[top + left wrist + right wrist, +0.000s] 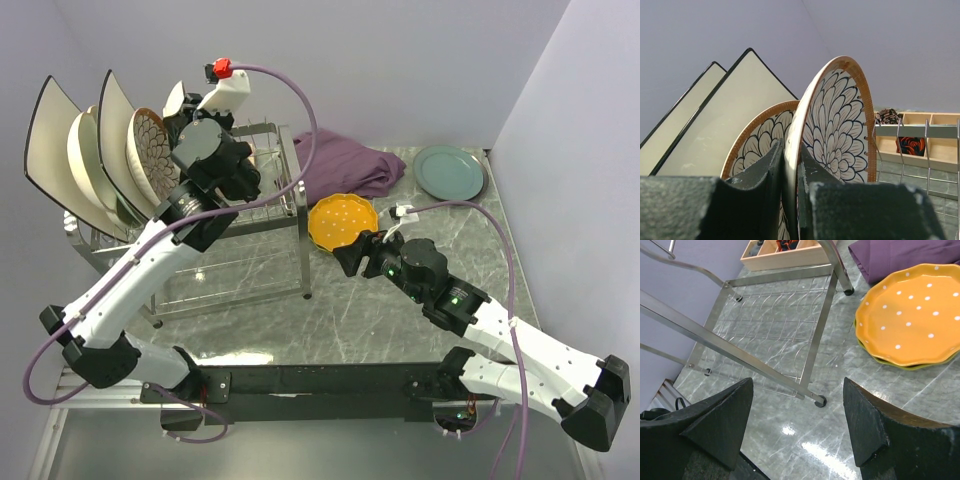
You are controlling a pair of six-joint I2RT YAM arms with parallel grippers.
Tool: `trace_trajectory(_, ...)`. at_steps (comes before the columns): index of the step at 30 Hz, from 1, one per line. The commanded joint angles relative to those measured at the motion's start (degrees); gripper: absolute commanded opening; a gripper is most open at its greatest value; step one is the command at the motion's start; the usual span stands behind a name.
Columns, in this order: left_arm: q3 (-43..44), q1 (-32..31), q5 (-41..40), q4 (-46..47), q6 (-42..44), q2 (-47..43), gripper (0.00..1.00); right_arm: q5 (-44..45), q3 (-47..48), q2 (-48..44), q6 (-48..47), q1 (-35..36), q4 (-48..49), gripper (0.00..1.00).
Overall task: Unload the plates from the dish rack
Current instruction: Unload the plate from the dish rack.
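Observation:
The dish rack (302, 250) stands at the left with plates upright in its top tier. These are two white square plates with dark rims (52, 145), a cream round one (88, 155) and a brown-patterned one (152, 150). My left gripper (185, 120) is up among them. In the left wrist view it (791, 165) is shut on the rim of a brown-patterned plate (837, 125), with a second patterned plate (757, 137) and the white square plates (740, 110) behind. My right gripper (797, 425) hangs open over the table beside the orange dotted plate (912, 315). That plate lies on a lime-yellow plate (890, 361).
A teal-green plate (450, 172) lies flat at the back right. A purple cloth (345, 165) is bunched behind the orange plate. A wooden compartment box (935, 145) sits behind the rack. The rack's near leg (817, 400) stands just ahead of my right fingers. Walls close in on the left and right.

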Motion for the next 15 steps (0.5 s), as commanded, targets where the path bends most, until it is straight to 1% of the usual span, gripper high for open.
trace_trajectory(1, 4.2, -1.9, 3.7, 7.2, 0.3, 0.2, 0.01, 1.3, 2.8, -0.6, -1.0, 0.5, 1.1, 0.79)
trace_trajectory(5, 3.8, -2.5, 2.7, 7.6, 1.2, 0.0, 0.01, 1.4, 2.7, -0.7, -1.0, 0.5, 0.9, 0.79)
trace_trajectory(9, 2.9, -3.2, 1.6, 12.2, 5.9, -0.4, 0.01, 1.3, 2.7, -0.7, -1.0, 0.5, 1.1, 0.79)
trace_trajectory(15, 4.6, -4.3, 1.2, 14.6, 9.5, -0.3, 0.01, 1.6, 2.9, -0.5, -1.1, 0.5, 1.0, 0.79)
